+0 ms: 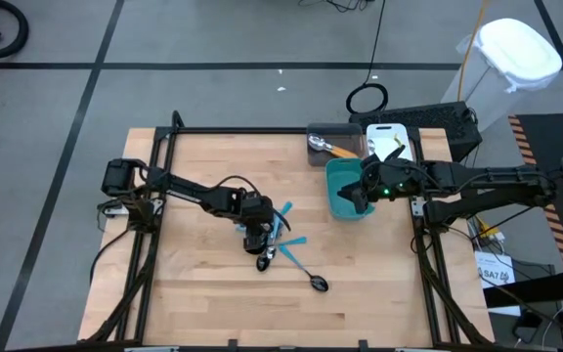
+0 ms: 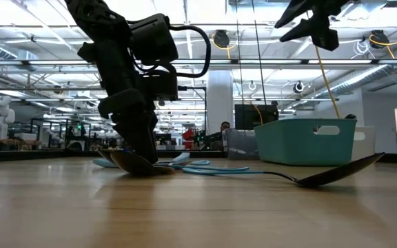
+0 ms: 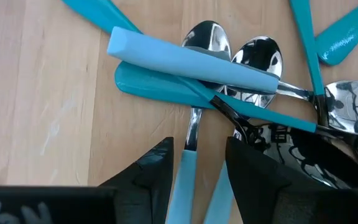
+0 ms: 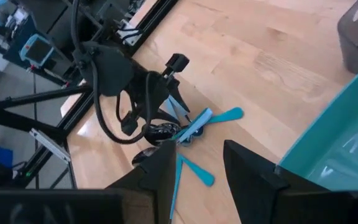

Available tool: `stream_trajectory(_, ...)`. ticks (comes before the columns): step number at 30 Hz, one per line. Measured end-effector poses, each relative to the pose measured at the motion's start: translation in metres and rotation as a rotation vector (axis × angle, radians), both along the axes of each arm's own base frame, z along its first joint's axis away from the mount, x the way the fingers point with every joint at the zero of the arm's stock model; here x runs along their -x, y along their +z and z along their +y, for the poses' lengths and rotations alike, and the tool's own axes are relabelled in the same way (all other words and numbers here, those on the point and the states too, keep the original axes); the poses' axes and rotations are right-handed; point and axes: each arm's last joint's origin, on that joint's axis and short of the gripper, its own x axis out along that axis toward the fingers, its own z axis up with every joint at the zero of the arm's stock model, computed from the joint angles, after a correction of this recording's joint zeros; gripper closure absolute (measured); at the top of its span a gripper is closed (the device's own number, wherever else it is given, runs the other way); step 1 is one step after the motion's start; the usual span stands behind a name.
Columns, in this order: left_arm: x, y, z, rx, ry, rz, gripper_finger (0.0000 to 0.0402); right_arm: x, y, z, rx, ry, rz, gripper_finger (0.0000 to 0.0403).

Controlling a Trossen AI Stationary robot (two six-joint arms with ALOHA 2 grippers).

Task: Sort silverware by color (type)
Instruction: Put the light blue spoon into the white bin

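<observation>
Wide wooden worktop (image 1: 213, 313) under both arms. Up at its far right side sits the teal bin (image 1: 345, 200), with a gray bin (image 1: 330, 142) just behind it holding an orange-handled piece (image 1: 340, 152), and a white cutting board (image 1: 391, 142) beside that.

The right gripper (image 1: 362, 193) hangs high over the teal bin; from its own wrist camera the fingers (image 4: 160, 180) stand part-way open, and a pale blue handle (image 4: 174, 186) shows in the gap between them, though it lies far below on the worktop and they hold nothing.

Down in the middle of the worktop, the left gripper (image 1: 254, 240) is right on the silverware pile (image 1: 280, 240), fingertips at the wood in the low view. Its fingers (image 3: 148, 177) are part-way open and straddle two light-blue handles (image 3: 182, 180); contact on them I cannot make out.

In that pile: shiny spoons (image 3: 207, 40) side by side, a pale blue handle (image 3: 191, 59) lying across their bowls, teal pieces (image 3: 154, 84) crossing beneath.

One dark spoon (image 1: 313, 279) lies apart, nearer the front edge, its bowl tipped up in the low view (image 2: 336, 172).
</observation>
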Motion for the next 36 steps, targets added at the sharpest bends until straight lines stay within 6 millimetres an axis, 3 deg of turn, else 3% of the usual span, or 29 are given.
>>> stream_trajectory(17, 0.002, -0.003, 0.000, -0.013, 0.000, 0.025, 0.0382, 0.004, 0.003, 0.007, -0.052, 0.247, -0.015, 0.0273)
stream_trajectory(24, 0.002, 0.001, 0.000, -0.012, -0.002, 0.066, 0.0387, 0.011, 0.009, 0.009, -0.042, 0.342, -0.055, 0.0273)
stream_trajectory(36, -0.007, 0.035, -0.001, 0.006, 0.040, 0.187, 0.0390, 0.035, 0.024, 0.008, 0.008, 0.323, -0.157, 0.0273)
